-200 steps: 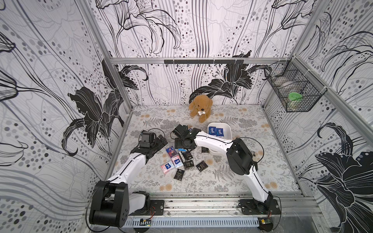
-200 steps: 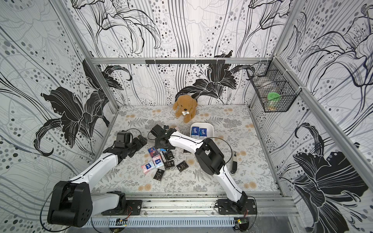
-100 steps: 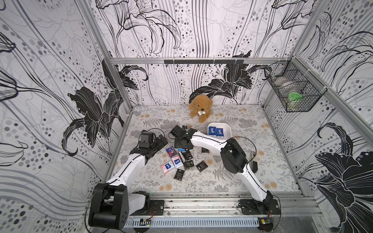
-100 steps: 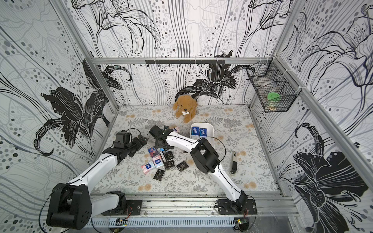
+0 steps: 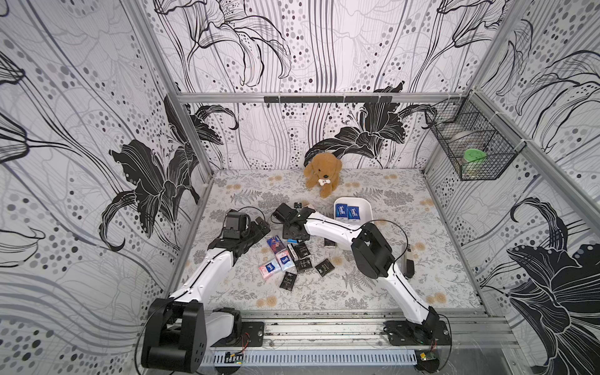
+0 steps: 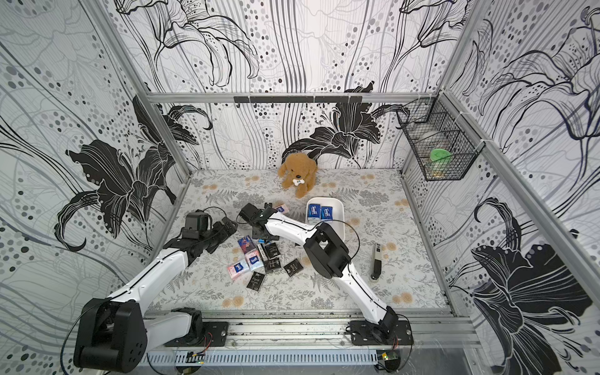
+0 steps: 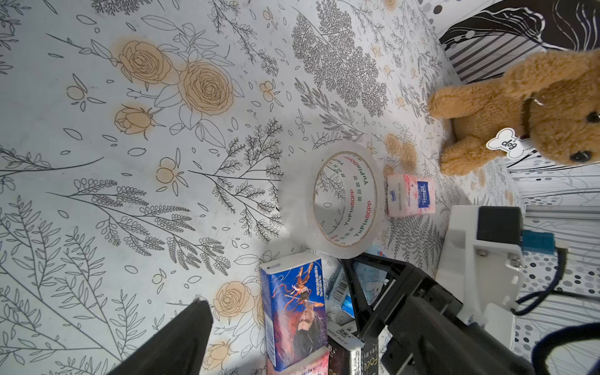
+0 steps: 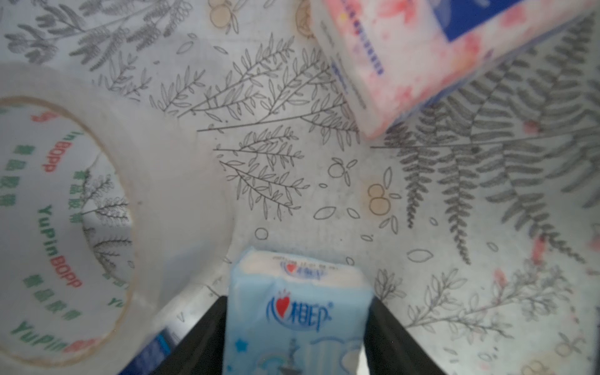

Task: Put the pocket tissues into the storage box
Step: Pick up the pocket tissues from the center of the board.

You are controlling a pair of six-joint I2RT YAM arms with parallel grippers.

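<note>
Several pocket tissues (image 5: 285, 259) lie in a loose pile mid-table: black, pink and a dark blue picture packet (image 7: 298, 308). My right gripper (image 8: 297, 324) reaches down at the pile's far edge, shut on a light blue packet (image 8: 298, 311) that fills the gap between both black fingers; that packet (image 5: 293, 241) also shows in a top view. A pink packet (image 8: 422, 58) lies just beyond. The white storage box (image 5: 365, 207) stands to the right with two dark blue packets (image 5: 347, 212) in it. My left gripper (image 5: 259, 227) hovers open left of the pile, holding nothing.
A clear tape roll (image 7: 298, 201) lies flat beside the held packet, close to my right fingers. A brown plush dog (image 5: 323, 172) sits at the back. A black-and-grey tool (image 5: 407, 263) lies right of the right arm. A wire basket (image 5: 474, 152) hangs on the right wall.
My right gripper's fingers have closed in on the light blue packet, and the right arm's elbow has swung left and nearer. The left arm has barely moved.
</note>
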